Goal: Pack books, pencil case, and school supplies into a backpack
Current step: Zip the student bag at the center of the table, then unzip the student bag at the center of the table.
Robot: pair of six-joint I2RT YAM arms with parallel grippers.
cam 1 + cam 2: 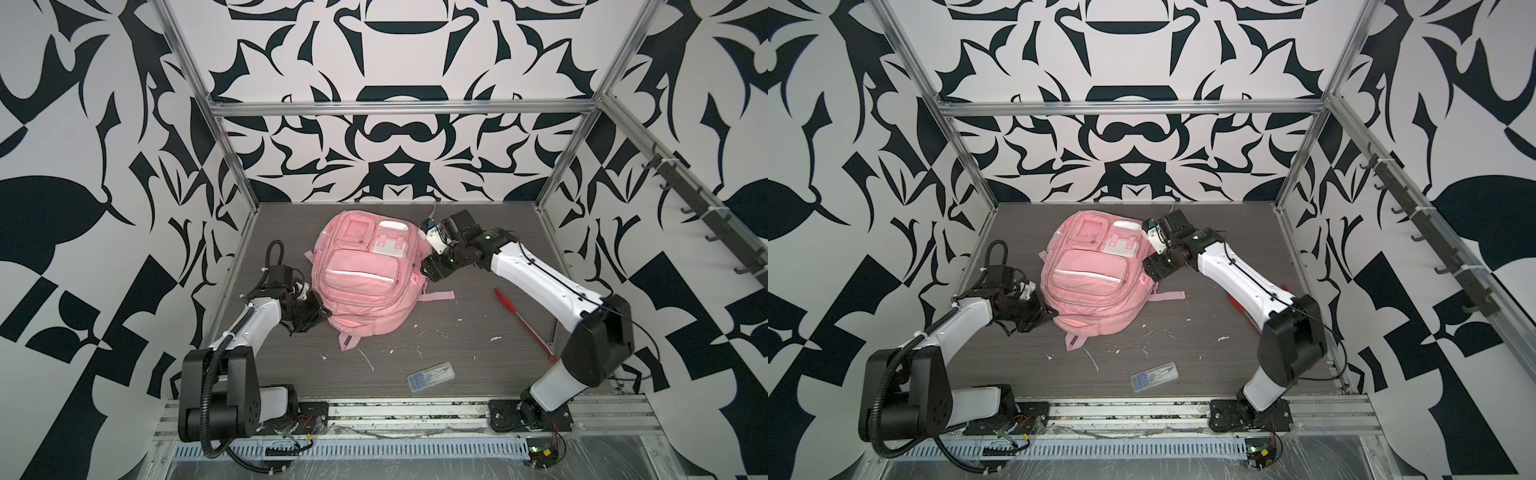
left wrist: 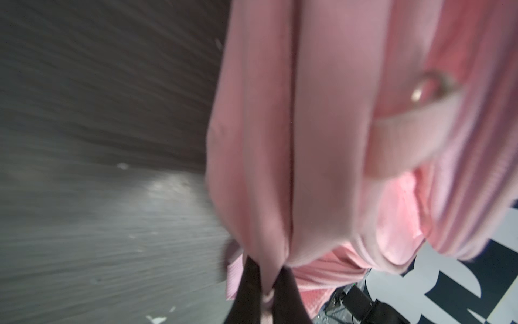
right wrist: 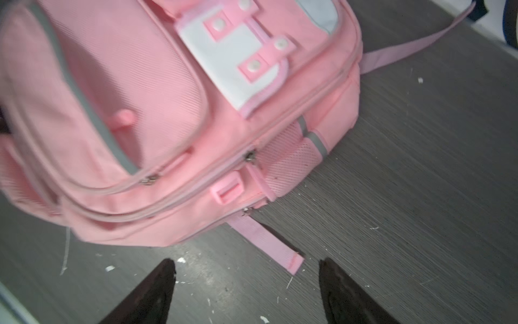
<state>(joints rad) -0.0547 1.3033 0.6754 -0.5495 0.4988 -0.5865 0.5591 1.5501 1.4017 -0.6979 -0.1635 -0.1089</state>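
Note:
The pink backpack (image 1: 361, 286) (image 1: 1088, 282) lies front-up in the middle of the dark table, its pockets zipped. My left gripper (image 1: 322, 312) (image 2: 267, 266) is shut on a fold of pink fabric at the backpack's (image 2: 322, 126) near left corner. My right gripper (image 1: 427, 274) (image 3: 246, 263) stands open and empty just off the backpack's (image 3: 140, 98) right side, with a loose pink strap end (image 3: 269, 241) lying near its fingertips. The school supplies (image 1: 431, 371) (image 1: 1154, 377), a small clear box, lie apart on the table near the front edge. The books and the pencil case are out of view.
A long red tool (image 1: 524, 320) lies on the table under the right arm. White scraps dot the tabletop (image 1: 457, 345). Metal frame posts (image 1: 232, 166) and patterned walls close in the back and sides.

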